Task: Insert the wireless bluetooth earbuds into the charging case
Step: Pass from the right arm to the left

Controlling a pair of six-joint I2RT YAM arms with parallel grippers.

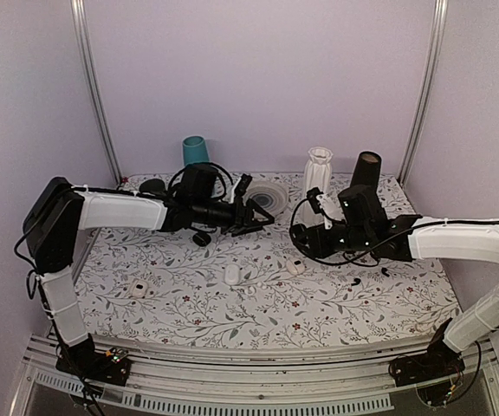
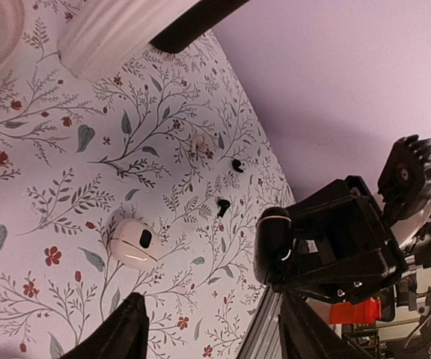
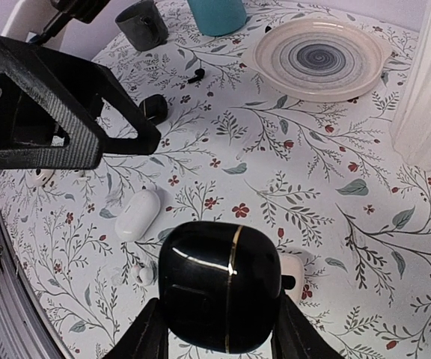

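Fingers of the right arm (image 1: 308, 238) are clamped on a glossy black charging case (image 3: 219, 295) with a thin gold seam. Its lid is closed, and it is held off the floral tabletop (image 1: 189, 312). Fingers of the left arm (image 1: 254, 215) are spread apart with nothing between them, hanging over the middle of the tabletop near a striped plate (image 3: 320, 48). No earbud is in either grasp. Two black earbuds (image 2: 237, 165) lie loose on the tabletop close to each other, on the right arm's side. A white earbud (image 2: 198, 142) lies a little beyond them in the left wrist view. Just behind the held case sits a white case (image 2: 133, 243) with a dark patch on top; whether that patch is a bud cannot be told. A closed white case (image 3: 137, 215) lies apart from it toward the left arm, with a small white bud (image 3: 144, 273) beside it. A second black case (image 3: 154, 107) rests on the tabletop under the left arm, with another black earbud (image 3: 197, 75) farther back near a teal cup (image 1: 195, 150) and a dark mug (image 3: 142, 24). A white ribbed vase (image 1: 318, 169) and a black cylinder (image 1: 366, 169) stand upright at the back, behind the right arm.
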